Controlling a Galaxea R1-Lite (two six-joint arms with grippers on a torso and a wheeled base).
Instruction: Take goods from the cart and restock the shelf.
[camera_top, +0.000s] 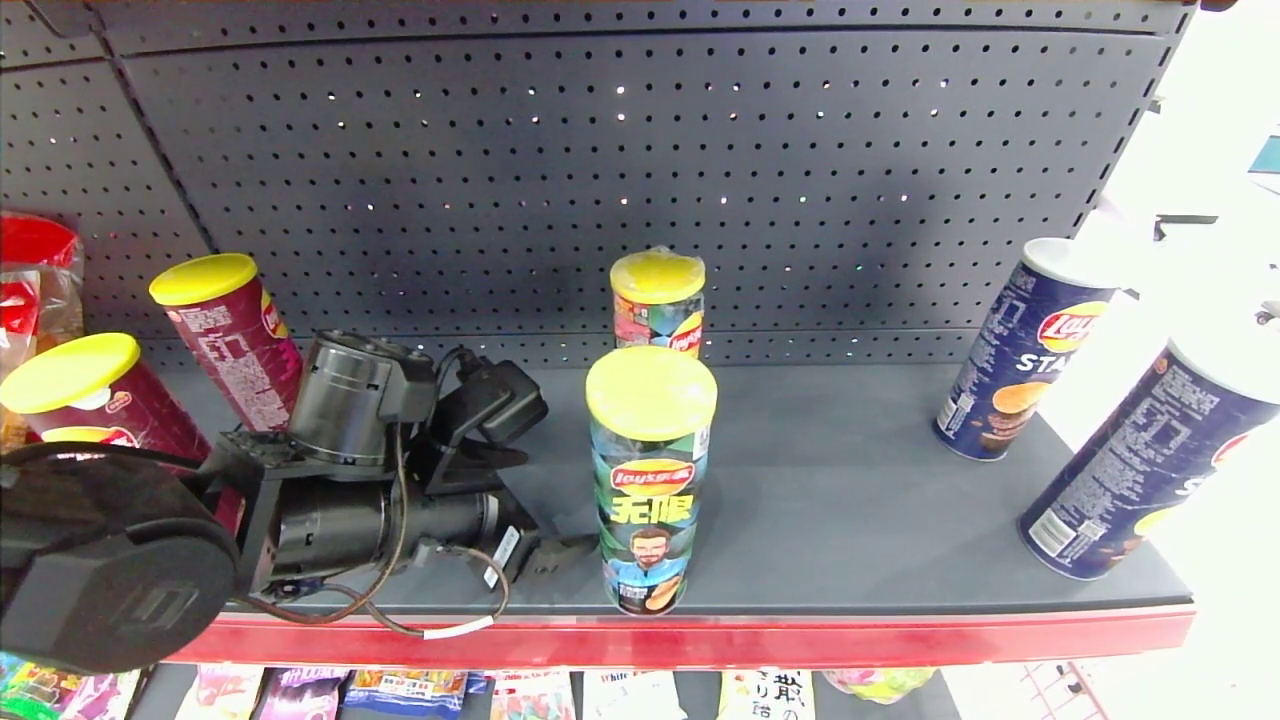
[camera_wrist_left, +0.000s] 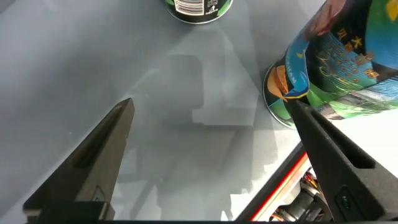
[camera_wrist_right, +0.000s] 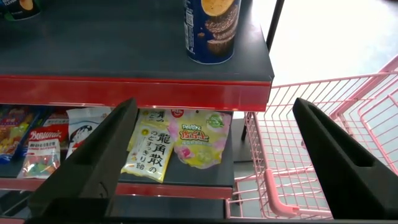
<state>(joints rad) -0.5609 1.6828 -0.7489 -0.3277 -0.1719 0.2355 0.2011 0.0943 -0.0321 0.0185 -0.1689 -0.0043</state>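
Dark grey pegboard is backing a grey shelf, whose red front edge is running across the lower part of the head view. A green chip can with a yellow lid is standing upright near that edge at the centre. A second yellow-lidded can is standing directly behind it, against the pegboard. Two maroon cans are standing at the left of the frame and two blue cans at the right, well apart from the centre pair.

The left gripper is hovering low over bare shelf, lower left of centre in the head view. Its jaws are gaping wide with nothing between them. One fingertip is sitting just beside the green chip can's base; whether it is touching cannot be told.

The right gripper is hanging in front of the red front edge, its jaws likewise spread and empty. Beyond it, snack bags are lying on a lower tier, and a pink wire cart is standing beside the shelving.
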